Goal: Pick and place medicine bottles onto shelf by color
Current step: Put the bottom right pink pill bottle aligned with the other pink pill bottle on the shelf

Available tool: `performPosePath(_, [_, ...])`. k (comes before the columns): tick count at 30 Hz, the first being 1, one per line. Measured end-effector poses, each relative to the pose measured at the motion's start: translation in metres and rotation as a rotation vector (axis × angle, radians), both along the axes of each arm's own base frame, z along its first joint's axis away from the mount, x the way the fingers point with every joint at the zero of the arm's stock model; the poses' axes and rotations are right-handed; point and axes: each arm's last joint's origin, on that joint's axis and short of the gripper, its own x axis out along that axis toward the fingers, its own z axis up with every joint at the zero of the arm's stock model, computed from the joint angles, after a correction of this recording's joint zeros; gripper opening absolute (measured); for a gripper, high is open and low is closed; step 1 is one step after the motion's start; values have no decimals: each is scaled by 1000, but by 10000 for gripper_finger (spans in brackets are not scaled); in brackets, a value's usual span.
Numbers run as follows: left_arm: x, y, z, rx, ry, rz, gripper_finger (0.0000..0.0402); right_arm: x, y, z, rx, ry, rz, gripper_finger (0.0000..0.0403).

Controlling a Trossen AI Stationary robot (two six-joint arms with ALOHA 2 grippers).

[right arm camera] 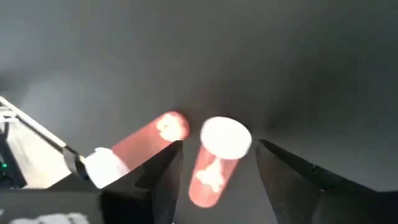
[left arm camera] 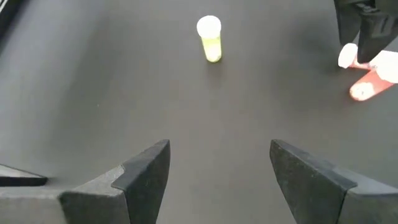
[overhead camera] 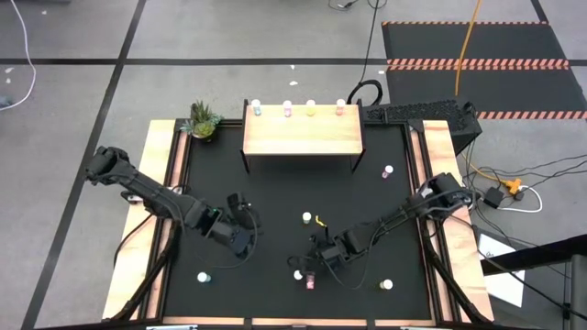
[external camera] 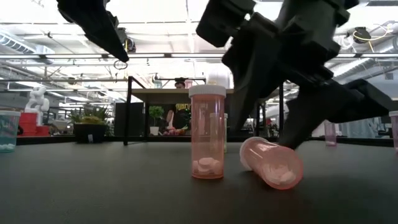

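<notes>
Two pink translucent medicine bottles with white caps sit close together near the front of the black table mat: the standing pink bottle is upright, with white pills in its bottom, and the fallen pink bottle lies on its side just beside it. The right gripper is low over this pair, its two dark fingers set on either side of the fallen pink bottle; the jaws are spread and not clenched on it, with a gap showing on each side in the right wrist view. The standing pink bottle is outside one finger.

The left gripper hangs over bare mat to the left of centre, its jaws released and holding nothing. Ahead of it stands a yellow-tinted bottle with a white cap, upright near the middle of the mat.

At the back of the table, the light wooden shelf on thin dark legs carries four small bottles in a row along its rear edge. Other bottles stand scattered on the mat: one front left, one front right, and one to the right of the shelf. A small green potted plant sits left of the shelf.
</notes>
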Motion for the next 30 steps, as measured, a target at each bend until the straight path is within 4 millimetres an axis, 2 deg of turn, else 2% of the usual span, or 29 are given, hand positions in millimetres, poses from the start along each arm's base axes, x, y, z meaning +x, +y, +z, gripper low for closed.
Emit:
performPosePath(7, [-3, 11, -4, 41, 83, 4, 273, -3, -11, -4, 5, 90, 16, 196])
performPosePath(14, [-6, 19, -6, 61, 146, 26, 273, -9, -7, -4, 32, 154, 52, 196])
performPosePath(19, [-4, 23, -6, 38, 156, 33, 273, -21, -9, -2, -38, 234, 131, 196])
performPosePath(26, [-5, 22, -7, -3, 178, -1, 273, -23, -7, 33, -185, 0, 240, 196])
performPosePath(30, [-5, 22, -7, -13, 175, 10, 273, -27, 3, 46, -372, -180, 549, 196])
